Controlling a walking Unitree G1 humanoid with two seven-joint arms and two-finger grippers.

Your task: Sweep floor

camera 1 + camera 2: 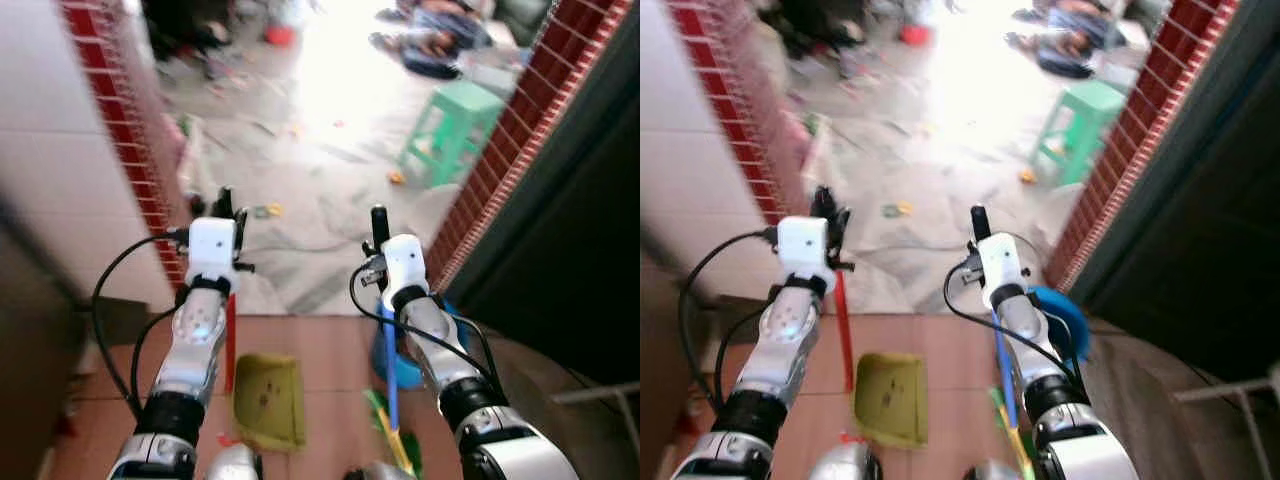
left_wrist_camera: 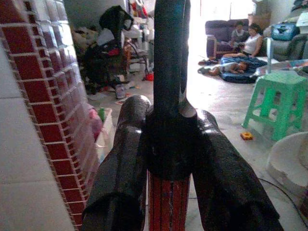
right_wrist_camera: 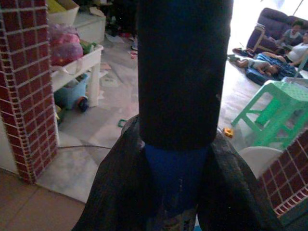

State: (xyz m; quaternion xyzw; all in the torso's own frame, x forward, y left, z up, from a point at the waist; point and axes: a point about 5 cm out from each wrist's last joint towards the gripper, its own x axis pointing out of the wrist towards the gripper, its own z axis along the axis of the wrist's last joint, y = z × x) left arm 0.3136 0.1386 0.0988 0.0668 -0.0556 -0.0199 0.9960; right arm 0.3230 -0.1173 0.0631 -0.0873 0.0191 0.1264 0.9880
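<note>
My left gripper point(image 1: 226, 204) is shut on the top of a red handle point(image 1: 230, 342) that runs down to a yellow-green dustpan point(image 1: 268, 400) on the brown tile floor. In the left wrist view its fingers point(image 2: 120, 168) clamp the black end grip point(image 2: 168, 53) above the red part of the handle. At the same height to the right, my right gripper point(image 1: 380, 222) is shut on a blue broom handle point(image 1: 391, 385). The broom's green and yellow bristles point(image 1: 396, 440) lie near my feet. The right wrist view has the blue handle point(image 3: 175, 168) under a black cap point(image 3: 183, 72).
I stand in a doorway between two red brick pillars point(image 1: 115, 130) point(image 1: 510, 150). Beyond lies a pale floor with scattered litter point(image 1: 266, 210) and an orange toy point(image 1: 397, 177). A green stool point(image 1: 450, 125) stands right. People point(image 2: 240, 43) sit far back. A blue tub point(image 1: 1065, 315) is by my right arm.
</note>
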